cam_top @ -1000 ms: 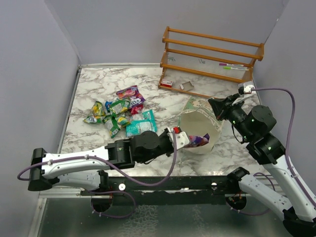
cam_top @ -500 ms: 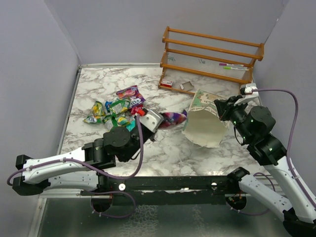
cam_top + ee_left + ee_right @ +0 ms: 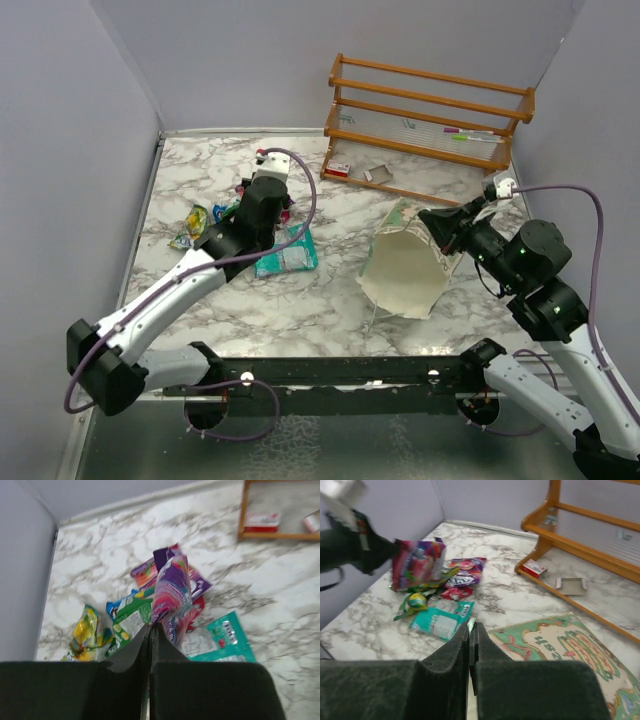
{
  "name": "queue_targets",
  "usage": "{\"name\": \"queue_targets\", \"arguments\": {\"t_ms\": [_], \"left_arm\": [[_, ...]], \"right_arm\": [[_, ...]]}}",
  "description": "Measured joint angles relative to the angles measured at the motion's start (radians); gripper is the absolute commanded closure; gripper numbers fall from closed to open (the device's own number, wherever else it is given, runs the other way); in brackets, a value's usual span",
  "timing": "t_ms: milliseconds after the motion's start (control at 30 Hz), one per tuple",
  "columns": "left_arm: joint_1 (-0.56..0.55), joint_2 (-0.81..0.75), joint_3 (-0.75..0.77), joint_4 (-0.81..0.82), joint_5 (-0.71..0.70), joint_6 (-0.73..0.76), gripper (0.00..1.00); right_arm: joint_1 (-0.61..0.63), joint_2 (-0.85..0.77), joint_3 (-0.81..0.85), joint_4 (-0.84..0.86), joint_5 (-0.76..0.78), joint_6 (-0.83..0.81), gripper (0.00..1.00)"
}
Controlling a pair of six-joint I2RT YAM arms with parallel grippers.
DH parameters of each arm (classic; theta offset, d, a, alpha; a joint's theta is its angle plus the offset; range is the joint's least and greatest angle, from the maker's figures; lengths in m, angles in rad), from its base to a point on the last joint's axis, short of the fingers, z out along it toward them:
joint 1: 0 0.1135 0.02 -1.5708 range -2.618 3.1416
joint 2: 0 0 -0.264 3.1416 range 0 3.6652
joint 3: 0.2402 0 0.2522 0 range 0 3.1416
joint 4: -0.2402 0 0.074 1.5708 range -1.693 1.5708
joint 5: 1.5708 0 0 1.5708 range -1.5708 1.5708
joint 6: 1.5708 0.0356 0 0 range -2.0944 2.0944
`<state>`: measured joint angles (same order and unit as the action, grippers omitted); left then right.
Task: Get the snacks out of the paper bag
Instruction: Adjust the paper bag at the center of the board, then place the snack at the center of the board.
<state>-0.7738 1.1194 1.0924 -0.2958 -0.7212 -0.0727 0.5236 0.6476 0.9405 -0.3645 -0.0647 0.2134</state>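
My left gripper (image 3: 151, 626) is shut on the edge of a pink-purple candy bag (image 3: 172, 590) and holds it above the pile of snacks (image 3: 235, 232) at the table's far left. The held bag also shows in the right wrist view (image 3: 417, 565). A teal-white packet (image 3: 220, 642), a yellow-green packet (image 3: 87, 630) and other candy bags lie in the pile below. My right gripper (image 3: 472, 625) is shut on the rim of the pale green paper bag (image 3: 560, 645). The paper bag (image 3: 405, 265) is tilted with its cream mouth facing the near left.
A wooden rack (image 3: 430, 110) stands at the back right. A small red-white box (image 3: 338, 169) and an open cardboard box (image 3: 571, 584) lie at its foot. Grey walls close the left, back and right sides.
My left gripper has drawn the pink-purple candy bag out of the paper bag and carried it left and back, over the pile. My right gripper kept hold of the bag's rim.
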Motion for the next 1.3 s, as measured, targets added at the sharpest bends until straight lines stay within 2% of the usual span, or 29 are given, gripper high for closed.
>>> {"name": "queue_targets", "arguments": {"t_ms": [167, 300, 433, 567, 633, 733, 833, 933, 1133, 1300], "left_arm": [[0.192, 0.174, -0.001, -0.098, 0.077, -0.063, 1.00], [0.239, 0.246, -0.012, -0.119, 0.085, -0.071, 1.00], [0.243, 0.267, -0.018, -0.119, 0.112, -0.071, 1.00], [0.243, 0.291, -0.019, -0.124, 0.175, -0.070, 1.00], [0.244, 0.297, -0.022, -0.126, 0.211, -0.069, 0.93], [0.245, 0.298, -0.023, -0.125, 0.273, -0.066, 0.76], [0.245, 0.297, -0.025, -0.124, 0.331, -0.056, 0.62], [0.245, 0.296, -0.032, -0.122, 0.375, -0.050, 0.54], [0.246, 0.283, -0.047, -0.107, 0.441, -0.045, 0.47], [0.249, 0.240, -0.064, -0.078, 0.480, -0.045, 0.46]], "right_arm": [[0.000, 0.026, 0.062, 0.004, -0.093, 0.094, 0.98], [0.000, 0.018, 0.099, 0.022, -0.074, 0.169, 0.98], [0.000, 0.014, 0.130, 0.033, 0.052, 0.204, 0.98], [0.000, 0.029, 0.119, 0.033, 0.271, 0.212, 0.98], [0.000, 0.023, 0.073, 0.033, 0.389, 0.207, 0.98], [0.000, -0.004, 0.005, 0.013, 0.523, 0.185, 0.98], [0.000, -0.038, -0.047, -0.005, 0.605, 0.164, 0.98], [0.000, -0.093, -0.082, -0.037, 0.654, 0.146, 0.96], [0.000, -0.198, -0.094, -0.104, 0.724, 0.128, 0.95], [0.000, -0.225, -0.094, -0.114, 0.737, 0.114, 0.84]]}}
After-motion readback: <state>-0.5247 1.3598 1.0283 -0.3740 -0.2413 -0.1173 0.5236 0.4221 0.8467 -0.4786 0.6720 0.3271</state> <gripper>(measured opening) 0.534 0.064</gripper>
